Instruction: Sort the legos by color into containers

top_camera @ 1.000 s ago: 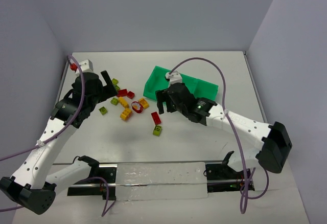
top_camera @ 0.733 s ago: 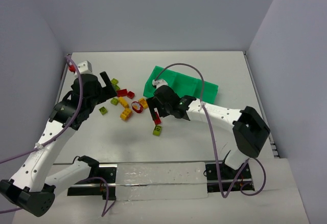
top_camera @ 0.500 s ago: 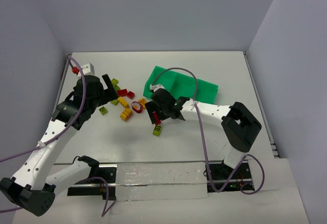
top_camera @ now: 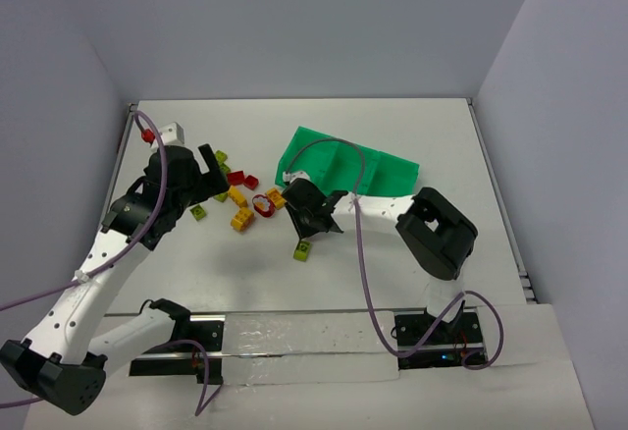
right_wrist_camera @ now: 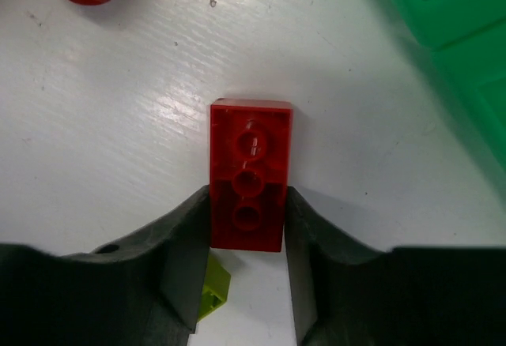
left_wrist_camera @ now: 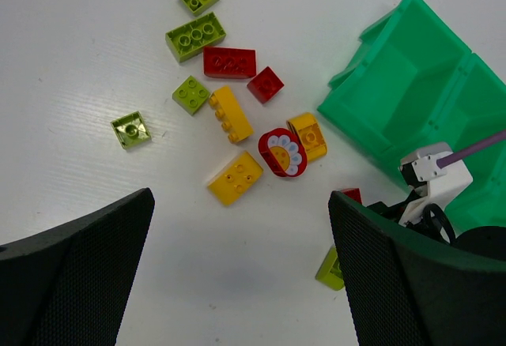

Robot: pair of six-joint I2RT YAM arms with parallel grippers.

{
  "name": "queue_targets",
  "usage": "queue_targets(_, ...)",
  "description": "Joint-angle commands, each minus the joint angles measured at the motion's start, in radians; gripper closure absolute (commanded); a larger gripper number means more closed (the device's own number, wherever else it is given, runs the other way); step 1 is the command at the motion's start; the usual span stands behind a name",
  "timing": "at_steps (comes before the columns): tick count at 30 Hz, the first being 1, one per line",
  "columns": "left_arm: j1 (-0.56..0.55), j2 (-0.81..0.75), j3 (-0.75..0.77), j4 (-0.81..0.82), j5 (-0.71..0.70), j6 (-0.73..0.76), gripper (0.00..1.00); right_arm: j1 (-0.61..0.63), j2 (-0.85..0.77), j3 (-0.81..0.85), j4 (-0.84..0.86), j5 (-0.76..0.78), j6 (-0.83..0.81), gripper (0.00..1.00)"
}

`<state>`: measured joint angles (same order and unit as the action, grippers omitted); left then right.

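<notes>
My right gripper [right_wrist_camera: 247,204] is shut on a red brick [right_wrist_camera: 250,168] that lies on the table with its hollow underside up. In the top view this gripper [top_camera: 300,220] is in front of the left end of the green tray [top_camera: 388,170] and covers the brick. An olive-green brick [top_camera: 302,250] lies just in front of it. More legos lie to the left: a red ring-shaped piece [left_wrist_camera: 282,152], yellow bricks [left_wrist_camera: 236,178], red bricks [left_wrist_camera: 229,62] and olive-green ones [left_wrist_camera: 195,36]. My left gripper [top_camera: 211,170] hovers open over that group with nothing in it. The tray's compartments [left_wrist_camera: 399,85] show no bricks.
A white block with a red part [top_camera: 165,131] sits on the left arm's wrist. Grey walls close the table on three sides. Purple cables [top_camera: 365,253] loop off both arms. A black rail [top_camera: 294,337] runs along the near edge.
My right arm swung left from beside the tray down onto the red brick, and its jaws closed on it. The left arm shifted only slightly and stayed open.
</notes>
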<state>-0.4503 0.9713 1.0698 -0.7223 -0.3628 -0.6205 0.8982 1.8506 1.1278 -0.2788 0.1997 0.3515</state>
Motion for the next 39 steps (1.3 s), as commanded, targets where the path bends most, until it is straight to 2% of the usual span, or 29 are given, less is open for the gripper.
queue_targets(1,-0.004,-0.032,0.001,0.031,0.005,0.015,0.01,0.015,-0.018,0.04,0.032,0.05,0.013,0.71)
queue_targets(5,-0.004,-0.039,-0.003,0.035,0.013,0.018,0.01,0.016,-0.149,0.018,0.043,0.08,0.036,0.82)
queue_targets(10,-0.004,-0.032,-0.021,0.054,0.045,0.019,0.01,-0.02,-0.302,-0.008,-0.019,0.207,0.078,0.82)
queue_targets(14,-0.005,-0.037,-0.031,0.055,0.056,0.02,0.01,-0.126,-0.447,-0.109,-0.033,0.237,0.129,0.82)
queue_targets(17,-0.005,-0.046,-0.037,0.054,0.051,0.025,0.01,-0.261,-0.572,-0.204,-0.043,0.228,0.144,0.81)
queue_targets(23,-0.007,-0.044,-0.031,0.051,0.061,0.035,0.01,-0.448,-0.598,-0.272,-0.02,0.206,0.113,0.8)
queue_targets(25,-0.007,-0.045,-0.026,0.045,0.059,0.036,0.01,-0.48,-0.574,-0.268,-0.009,0.207,0.109,0.75)
queue_targets(27,-0.007,-0.047,-0.022,0.039,0.053,0.04,0.01,-0.492,-0.542,-0.254,0.0,0.211,0.103,0.66)
queue_targets(29,-0.007,-0.048,-0.016,0.035,0.047,0.044,0.01,-0.496,-0.512,-0.236,-0.001,0.224,0.105,0.53)
queue_targets(31,-0.007,-0.046,-0.01,0.03,0.04,0.047,0.01,-0.5,-0.482,-0.212,-0.004,0.236,0.108,0.33)
queue_targets(33,-0.007,-0.043,-0.005,0.026,0.04,0.047,0.01,-0.501,-0.471,-0.178,-0.009,0.235,0.106,0.22)
queue_targets(35,-0.007,-0.042,-0.006,0.025,0.043,0.045,0.01,-0.494,-0.477,-0.149,-0.007,0.207,0.098,0.2)
queue_targets(39,-0.007,-0.039,-0.007,0.023,0.038,0.037,0.01,-0.426,-0.518,-0.134,0.003,0.186,0.047,0.21)
